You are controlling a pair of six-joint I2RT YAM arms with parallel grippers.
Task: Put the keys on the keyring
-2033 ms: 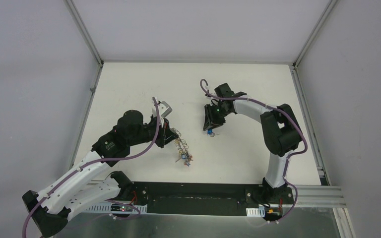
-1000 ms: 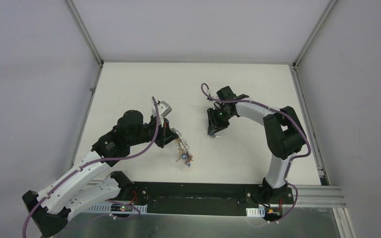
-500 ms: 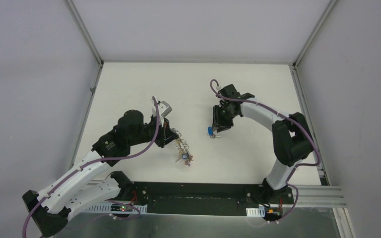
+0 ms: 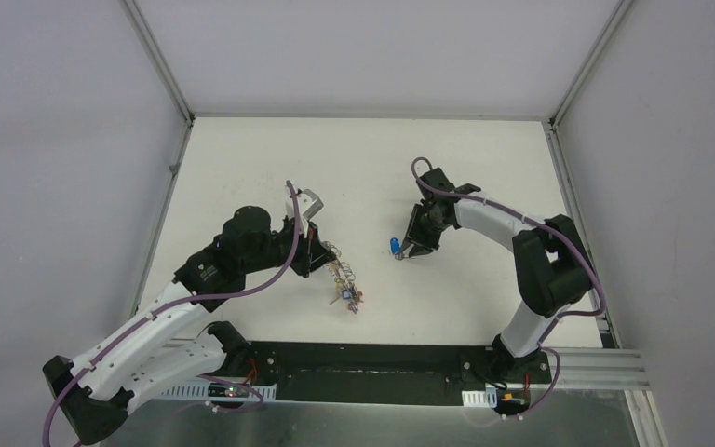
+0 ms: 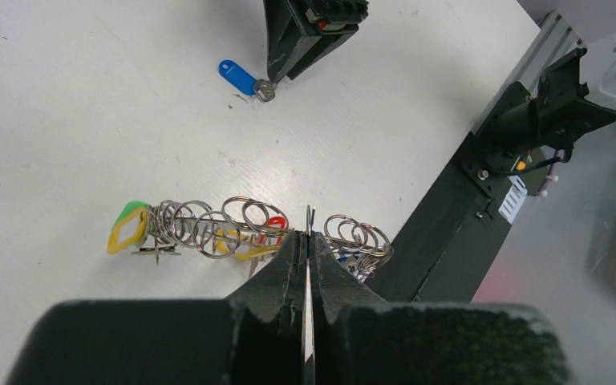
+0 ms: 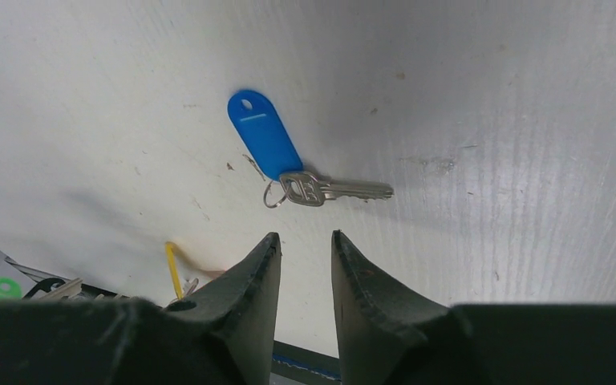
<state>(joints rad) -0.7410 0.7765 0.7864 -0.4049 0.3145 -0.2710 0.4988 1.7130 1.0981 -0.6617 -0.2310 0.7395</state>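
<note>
The keyring [image 5: 208, 227] is a chain of silvery rings with green-yellow [image 5: 128, 228] and red tags, hanging above the white table; it also shows in the top view [image 4: 344, 285]. My left gripper [image 5: 309, 234] is shut on one of its rings, which stands edge-on between the jaws [image 4: 322, 255]. A silver key with a blue tag [image 6: 263, 143] lies loose on the table just beyond my right gripper [image 6: 305, 241], which is open and empty. In the top view the blue-tagged key [image 4: 396, 246] lies just left of the right gripper [image 4: 411, 248].
The black base rail [image 4: 363, 372] runs along the near table edge, close behind the keyring. The right gripper shows in the left wrist view [image 5: 305, 40] next to the blue tag [image 5: 237, 77]. Grey walls enclose the table [image 4: 270, 158].
My right arm has swung to the right and its wrist has turned, so the blue-tagged key now lies uncovered left of the fingers. My left arm and the keyring have not moved.
</note>
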